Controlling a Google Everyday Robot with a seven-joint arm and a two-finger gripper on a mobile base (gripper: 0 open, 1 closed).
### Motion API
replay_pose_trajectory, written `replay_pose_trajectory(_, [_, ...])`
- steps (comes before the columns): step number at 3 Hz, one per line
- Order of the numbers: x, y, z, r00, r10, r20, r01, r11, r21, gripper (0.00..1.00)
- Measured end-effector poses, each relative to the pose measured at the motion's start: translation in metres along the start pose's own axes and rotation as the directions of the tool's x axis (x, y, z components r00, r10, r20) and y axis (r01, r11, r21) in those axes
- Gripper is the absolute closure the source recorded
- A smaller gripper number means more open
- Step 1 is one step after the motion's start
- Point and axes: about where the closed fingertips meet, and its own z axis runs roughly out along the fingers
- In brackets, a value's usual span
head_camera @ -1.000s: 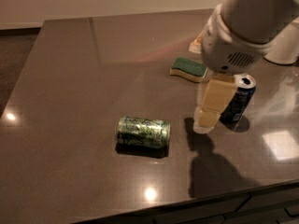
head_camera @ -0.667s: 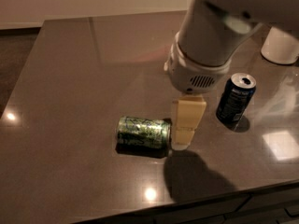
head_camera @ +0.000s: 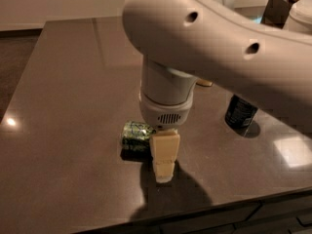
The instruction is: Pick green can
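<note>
Your gripper point(head_camera: 163, 172) hangs low over tabletop point(head_camera: 63, 96), just beside right end of green can point(head_camera: 135, 133). Green can lies on side near front-centre, partly hidden behind gripper. Grip state: you cannot tell. Dark blue can point(head_camera: 240, 113) stands upright, well apart.

No word, number or brand can be read anywhere. The green can point(head_camera: 135, 133), lying on its side on the table point(head_camera: 73, 82), shows only dark scribbles on its light green label, not legible letters. The dark can point(head_camera: 240, 114), well off to the green can's right in view, carries pale marks too faint to read. The gripper point(head_camera: 164, 156), down just beside the green can's right end, shows no lettering.
</note>
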Motion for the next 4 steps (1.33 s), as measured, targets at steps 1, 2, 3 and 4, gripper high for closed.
replay_pose_trajectory(1, [-0.013, 0.009, 0.017, 1.000, -0.023, -0.021, 0.022, 0.9993, -0.031, 0.00])
replay_pose_trajectory(2, [-0.018, 0.010, 0.026, 0.999, -0.029, -0.038, 0.027, 0.9983, -0.051, 0.15])
replay_pose_trajectory(3, [-0.020, 0.006, 0.026, 0.999, -0.027, -0.042, 0.025, 0.9982, -0.055, 0.38])
replay_pose_trajectory(4, [-0.020, -0.002, 0.019, 0.999, -0.022, -0.038, 0.020, 0.9989, -0.042, 0.62])
